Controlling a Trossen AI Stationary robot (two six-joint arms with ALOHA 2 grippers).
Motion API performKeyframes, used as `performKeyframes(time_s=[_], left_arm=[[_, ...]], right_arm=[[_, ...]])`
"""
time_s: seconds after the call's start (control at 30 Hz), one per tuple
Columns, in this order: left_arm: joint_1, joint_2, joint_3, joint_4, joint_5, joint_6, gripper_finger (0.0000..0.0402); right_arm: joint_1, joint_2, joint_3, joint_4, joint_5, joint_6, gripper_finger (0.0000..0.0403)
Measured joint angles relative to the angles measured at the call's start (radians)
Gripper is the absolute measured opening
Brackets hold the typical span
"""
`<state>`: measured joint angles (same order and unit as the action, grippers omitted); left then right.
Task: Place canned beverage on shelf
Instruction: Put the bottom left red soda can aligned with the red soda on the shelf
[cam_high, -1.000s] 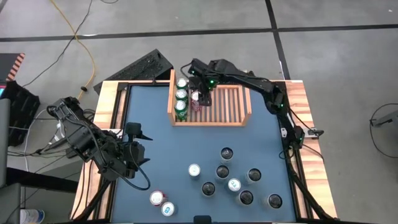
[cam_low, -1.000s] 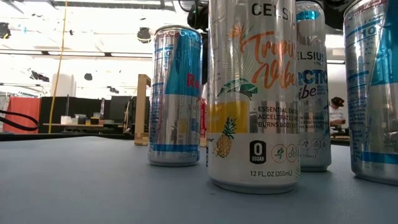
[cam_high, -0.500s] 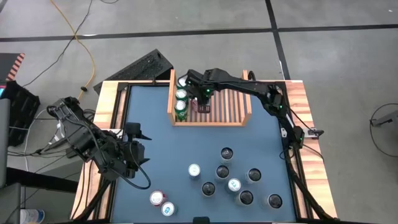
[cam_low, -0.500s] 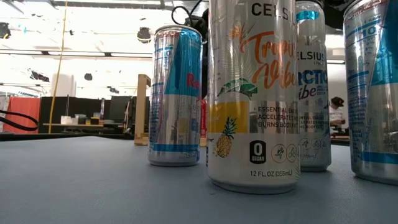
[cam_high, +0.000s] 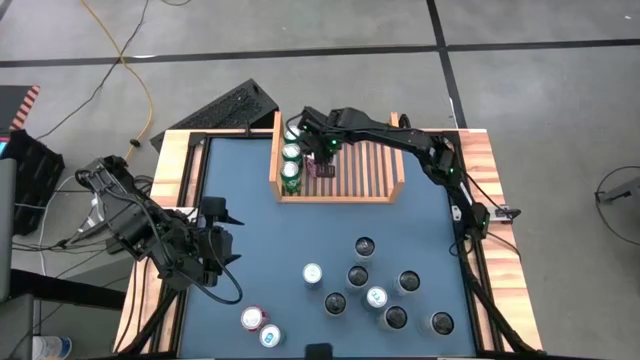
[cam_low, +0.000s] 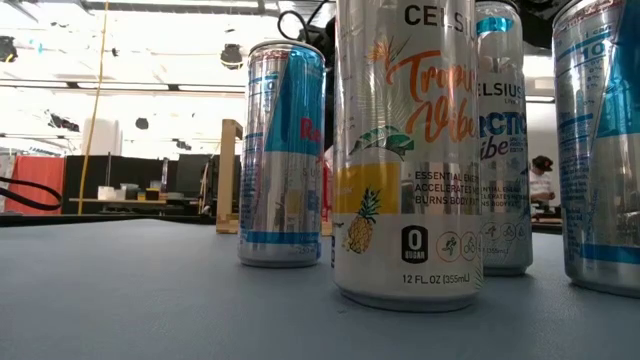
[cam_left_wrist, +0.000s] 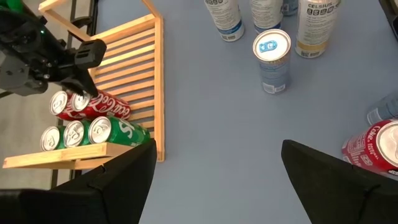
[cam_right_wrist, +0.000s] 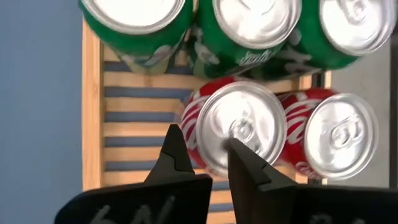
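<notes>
The shelf (cam_high: 370, 165) is a light-wood slatted tray at the table's far side. Three green cans (cam_high: 291, 170) stand along its left wall. Beside them stand two red cans, and my right gripper (cam_right_wrist: 202, 140) is down over one of them (cam_right_wrist: 239, 127), shut on it. The left wrist view shows the same gripper (cam_left_wrist: 84, 93) above the red cans (cam_left_wrist: 93, 107). My left gripper (cam_high: 215, 245) waits open at the table's near left, with nothing between its fingers (cam_left_wrist: 124, 180). My right gripper pinches the red can's top rim (cam_right_wrist: 202, 121) on the side away from the other red can. One finger (cam_right_wrist: 177, 152) is outside the wall and the other (cam_right_wrist: 239, 155) rests on the lid. The fingers come steeply from above. The can stands upright on the shelf's slats.
Several cans (cam_high: 370, 290) stand upright on the blue table top at the near right, and two more (cam_high: 258, 325) at the near left. Some of them fill the low view (cam_low: 405, 150). The right half of the shelf shows bare slats. A keyboard (cam_high: 235, 105) lies beyond the far edge.
My right gripper has sunk toward the red can in the shelf, shifted slightly toward the near edge, and shut on the can's rim. The cans in the shelf stand where they were.
</notes>
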<state>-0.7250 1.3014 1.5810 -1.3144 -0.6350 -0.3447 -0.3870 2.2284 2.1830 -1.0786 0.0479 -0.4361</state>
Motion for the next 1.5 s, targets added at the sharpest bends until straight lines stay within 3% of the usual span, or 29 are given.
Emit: performKeyframes(time_s=[0.23, 0.43, 0.6, 0.77, 1.03, 1.23, 1.5], left_arm=[[0.000, 0.000, 0.000, 0.003, -0.003, 0.000, 0.0334], [0.000, 0.000, 0.000, 0.003, -0.009, 0.002, 0.0334], [0.000, 0.000, 0.000, 0.004, -0.021, 0.018, 0.0334], [0.000, 0.000, 0.000, 0.005, -0.019, 0.006, 0.0334], [0.006, 0.008, 0.000, 0.000, -0.049, -0.189, 0.0334], [0.005, 0.008, -0.030, -0.009, 0.067, -0.323, 0.0334], [-0.010, 0.009, -0.273, 0.085, 0.276, -0.375, 0.0334]], right_arm=[[0.010, 0.001, 0.025, -0.012, 0.001, -0.010, 0.0038], [0.059, -0.043, 0.149, -0.234, 0.005, 0.068, 0.0038], [0.155, -0.153, 0.155, -0.406, -0.042, 0.210, 0.0038], [0.291, -0.209, 0.150, -0.455, -0.047, 0.282, 0.0046], [0.490, -0.221, 0.150, -0.492, -0.049, 0.362, 0.0112], [0.587, -0.212, 0.150, -0.472, -0.050, 0.448, 0.0166], [0.677, -0.212, 0.150, -0.420, -0.048, 0.627, 0.0193]])
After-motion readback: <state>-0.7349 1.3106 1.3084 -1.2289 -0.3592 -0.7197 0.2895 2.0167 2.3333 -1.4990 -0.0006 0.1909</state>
